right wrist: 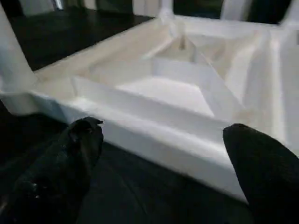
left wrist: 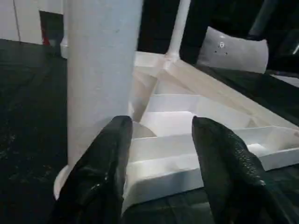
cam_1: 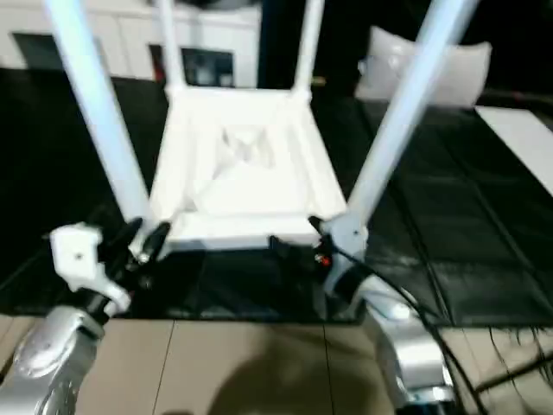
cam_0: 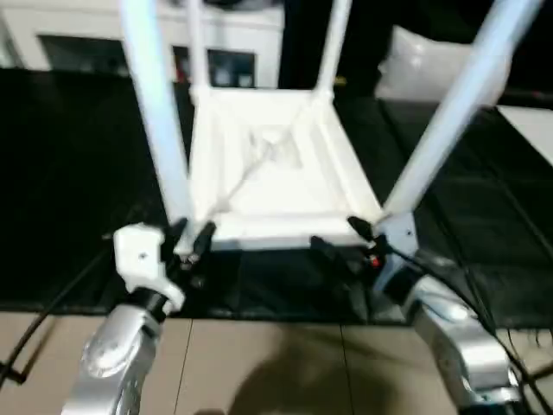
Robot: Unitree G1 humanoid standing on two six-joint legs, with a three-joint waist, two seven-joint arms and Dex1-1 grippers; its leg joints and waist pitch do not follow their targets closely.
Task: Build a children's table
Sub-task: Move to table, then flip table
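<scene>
White plastic rectangular tabletop (cam_0: pixel 272 177) lies upside down, ribbed underside up, on black matte table cover (cam_0: pixel 78 173). Four smooth tapered white tube legs (cam_0: pixel 155 112) stand in its corner sockets. Left gripper (cam_0: pixel 192 242) spread beside near-left leg; right gripper (cam_0: pixel 343 235) spread wide at near edge.

1. A black mat (cam_0: pixel 78 173) covers the table ahead, its surface faintly glossy.
2. Nearer, the floor is tan tile (cam_0: pixel 259 363) with thin dark joints.
3. A white cabinet (cam_0: pixel 69 39) with dark glass doors stands along the far wall, on the left.
4. A white cushion (cam_1: pixel 423 65) sits at the back right, against darkness.
5. A white sheet (cam_1: pixel 523 143) lies on the mat at the far right.
6. Black cables (cam_0: pixel 47 307) trail across tile and mat on both sides.
</scene>
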